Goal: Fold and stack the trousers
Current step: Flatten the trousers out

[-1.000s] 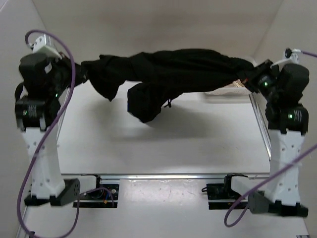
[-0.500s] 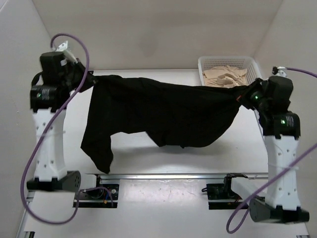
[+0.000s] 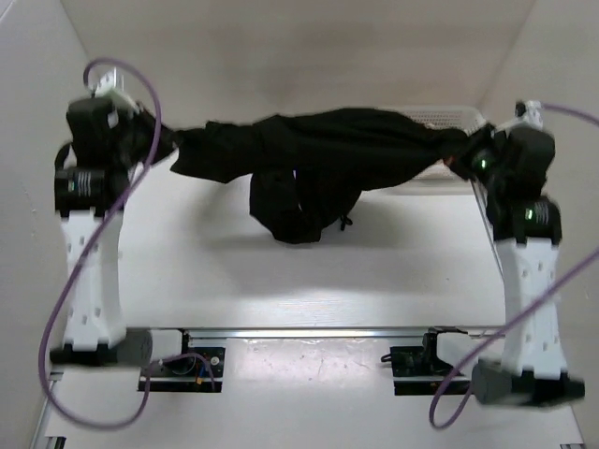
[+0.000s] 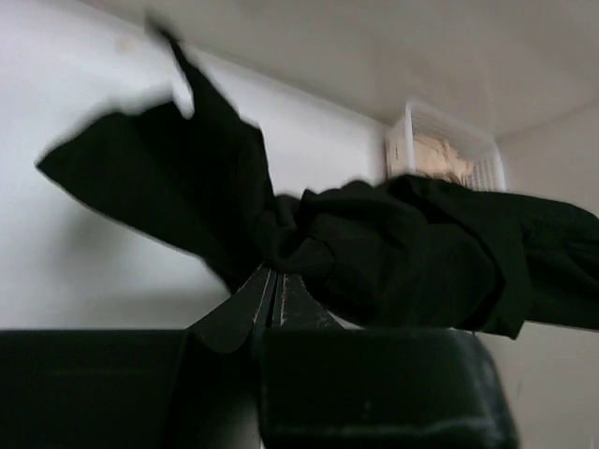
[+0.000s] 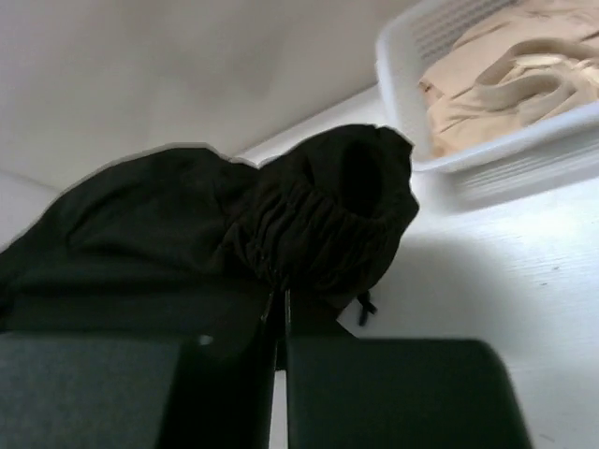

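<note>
The black trousers (image 3: 328, 154) hang in the air, stretched and bunched between my two raised arms above the table's far half. A fold sags down at the middle (image 3: 295, 210). My left gripper (image 3: 171, 147) is shut on one end of the cloth; in the left wrist view its fingers (image 4: 273, 290) pinch the fabric (image 4: 393, 253). My right gripper (image 3: 457, 154) is shut on the gathered waistband; it shows in the right wrist view (image 5: 279, 299), with the elastic band (image 5: 318, 224) and a drawstring end hanging.
A white basket (image 5: 487, 154) with beige garments (image 5: 505, 89) stands at the far right, mostly hidden by the trousers in the top view (image 3: 449, 114). The white table (image 3: 309, 281) lies below, with walls on the left, right and back.
Half a second ago the trousers hung spread out low between the arms. Both arms have moved down a little, and the cloth has bunched into a thick rope with one sagging fold.
</note>
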Robot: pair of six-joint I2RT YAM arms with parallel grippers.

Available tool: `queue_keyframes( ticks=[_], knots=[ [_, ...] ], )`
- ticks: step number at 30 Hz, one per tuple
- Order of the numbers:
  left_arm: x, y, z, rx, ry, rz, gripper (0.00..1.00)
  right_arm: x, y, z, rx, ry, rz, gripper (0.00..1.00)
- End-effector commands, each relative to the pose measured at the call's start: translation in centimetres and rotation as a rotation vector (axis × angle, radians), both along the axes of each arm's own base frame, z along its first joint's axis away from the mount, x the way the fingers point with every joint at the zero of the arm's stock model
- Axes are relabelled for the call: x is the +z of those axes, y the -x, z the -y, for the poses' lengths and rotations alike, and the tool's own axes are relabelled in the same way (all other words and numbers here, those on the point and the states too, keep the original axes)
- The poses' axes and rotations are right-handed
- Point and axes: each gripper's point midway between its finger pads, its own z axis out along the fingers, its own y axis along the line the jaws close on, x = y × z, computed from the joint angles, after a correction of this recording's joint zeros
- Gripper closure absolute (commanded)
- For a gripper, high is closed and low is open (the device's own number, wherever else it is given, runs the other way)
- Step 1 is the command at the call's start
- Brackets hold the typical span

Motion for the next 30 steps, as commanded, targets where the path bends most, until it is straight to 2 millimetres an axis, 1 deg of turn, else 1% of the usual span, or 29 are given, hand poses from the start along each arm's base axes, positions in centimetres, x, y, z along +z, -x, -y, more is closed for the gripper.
queue_keyframes(
  ticks=[1, 2, 3, 4, 5, 6, 7, 8, 10, 11, 12, 13, 14, 15, 16, 17, 18, 19, 20, 21, 22, 23, 24, 25, 26, 27, 28, 29, 30],
  knots=[
    [-2.3, 5.2, 1.5, -0.027, 0.065, -0.003, 0.90, -6.3, 4.6, 3.2, -0.161, 0.049, -0.081, 0.96],
    [-6.9, 7.5, 2.4, -0.060, 0.087, -0.088, 0.90, -8.9, 5.9, 3.8, -0.200, 0.054, -0.138, 0.83],
    [-9.3, 8.7, 2.5, -0.065, 0.100, -0.133, 0.76, -12.1, 7.7, 4.4, -0.239, 0.063, -0.225, 0.60],
    [-11.6, 9.7, 2.5, -0.063, 0.100, -0.173, 0.59, -14.6, 9.2, 5.0, -0.279, 0.071, -0.285, 0.34],
    [-16.4, 11.0, 2.7, -0.068, 0.105, -0.278, 0.37, -18.1, 11.3, 5.5, -0.320, 0.067, -0.349, 0.10],
    [-17.0, 12.2, 2.5, -0.054, 0.114, -0.266, 0.18, -19.7, 12.5, 6.4, -0.376, 0.083, -0.387, 0.05],
    [-18.6, 13.2, 2.3, -0.043, 0.110, -0.320, 0.03, -20.6, 13.8, 6.6, -0.406, 0.071, -0.402, 0.02],
    [-19.4, 13.6, 1.7, -0.015, 0.085, -0.339, 0.00, -21.7, 14.1, 6.8, -0.415, 0.079, -0.421, 0.00],
    [-19.2, 13.4, 0.6, 0.032, 0.050, -0.343, 0.00, -21.6, 13.6, 6.6, -0.404, 0.072, -0.413, 0.04],
    [-18.9, 13.1, 0.2, 0.049, 0.030, -0.343, 0.10, -20.9, 12.9, 6.4, -0.391, 0.062, -0.394, 0.09],
    [-17.5, 12.4, -0.7, 0.088, -0.005, -0.305, 0.48, -19.8, 12.1, 6.0, -0.366, 0.062, -0.373, 0.24],
    [-17.7, 11.5, -1.2, 0.112, -0.020, -0.328, 0.67, -20.2, 11.0, 5.7, -0.347, 0.059, -0.410, 0.40],
    [-17.5, 10.8, -1.6, 0.133, -0.032, -0.334, 0.84, -19.8, 9.9, 5.3, -0.319, 0.057, -0.400, 0.54],
    [-17.6, 9.6, -1.7, 0.140, -0.039, -0.357, 0.90, -19.1, 9.0, 4.2, -0.251, 0.044, -0.395, 0.76],
    [-17.8, 8.9, -1.9, 0.150, -0.045, -0.366, 0.90, -20.4, 8.0, 3.5, -0.207, 0.047, -0.465, 0.81],
    [-18.4, 8.4, -1.8, 0.155, -0.039, -0.395, 0.90, -20.8, 7.4, 3.0, -0.181, 0.036, -0.494, 0.81],
    [-18.9, 7.7, -2.2, 0.172, -0.043, -0.404, 0.90, -21.0, 6.9, 2.0, -0.132, 0.038, -0.513, 0.70],
    [-20.1, 6.7, -2.4, 0.186, -0.036, -0.448, 0.85, -23.0, 6.6, 1.2, -0.093, 0.029, -0.599, 0.57],
    [-21.3, 6.5, -2.4, 0.186, -0.040, -0.488, 0.71, -23.5, 6.6, 0.2, -0.037, 0.008, -0.624, 0.45],
    [-22.2, 6.0, -2.8, 0.199, -0.039, -0.508, 0.60, -24.1, 6.8, -0.1, -0.026, 0.012, -0.654, 0.33],
    [-24.3, 5.6, -2.9, 0.207, -0.025, -0.575, 0.49, -25.3, 7.3, -0.1, -0.031, 0.006, -0.693, 0.19],
    [-25.2, 5.4, -2.7, 0.205, -0.012, -0.600, 0.37, -26.1, 7.8, -0.1, -0.031, 0.007, -0.719, 0.16],
    [-26.2, 5.1, -2.7, 0.205, -0.013, -0.618, 0.11, -26.3, 8.2, -0.3, -0.025, -0.008, -0.726, 0.15],
    [-28.2, 5.1, -2.5, 0.203, -0.005, -0.673, 0.08, -27.5, 9.0, -0.5, -0.018, -0.013, -0.759, 0.15],
    [-28.9, 4.6, -2.6, 0.203, -0.005, -0.677, 0.02, -28.1, 9.4, -0.5, -0.018, -0.012, -0.778, 0.15],
    [-29.5, 4.3, -2.6, 0.203, -0.006, -0.690, 0.01, -28.7, 9.8, -0.5, -0.025, -0.020, -0.798, 0.15],
    [-30.5, 4.2, -2.6, 0.203, -0.008, -0.713, 0.01, -29.3, 10.1, -0.4, -0.040, -0.024, -0.815, 0.15],
    [-32.3, 4.0, -2.9, 0.212, -0.009, -0.761, 0.01, -30.3, 10.7, -0.2, -0.050, -0.016, -0.844, 0.15],
    [-33.2, 4.0, -2.9, 0.212, -0.011, -0.791, 0.01, -30.9, 10.9, 0.0, -0.060, -0.008, -0.863, 0.15]
  ],
)
